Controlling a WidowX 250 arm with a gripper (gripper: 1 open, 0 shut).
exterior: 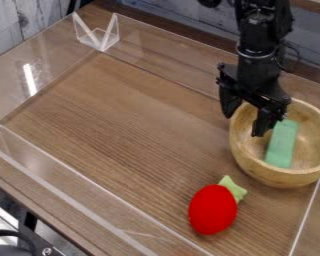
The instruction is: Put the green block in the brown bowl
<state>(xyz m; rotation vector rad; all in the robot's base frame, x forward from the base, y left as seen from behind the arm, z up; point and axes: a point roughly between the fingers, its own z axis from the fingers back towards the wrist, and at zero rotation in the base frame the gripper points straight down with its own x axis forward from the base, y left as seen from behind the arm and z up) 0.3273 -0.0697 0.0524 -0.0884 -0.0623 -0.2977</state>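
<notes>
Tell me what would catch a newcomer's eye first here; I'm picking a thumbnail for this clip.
Probably the bright red strawberry toy, lying alone on the wooden table near the front edge. Next, the black gripper pointing down over the left rim of the brown bowl at the right, jaws open and empty. The green block lies inside that bowl.

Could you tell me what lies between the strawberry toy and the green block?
In the camera view, only the brown bowl's near wall separates the strawberry toy from the green block, which lies inside it.

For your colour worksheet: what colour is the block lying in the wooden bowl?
Light green block, clearest in the camera view.
</notes>
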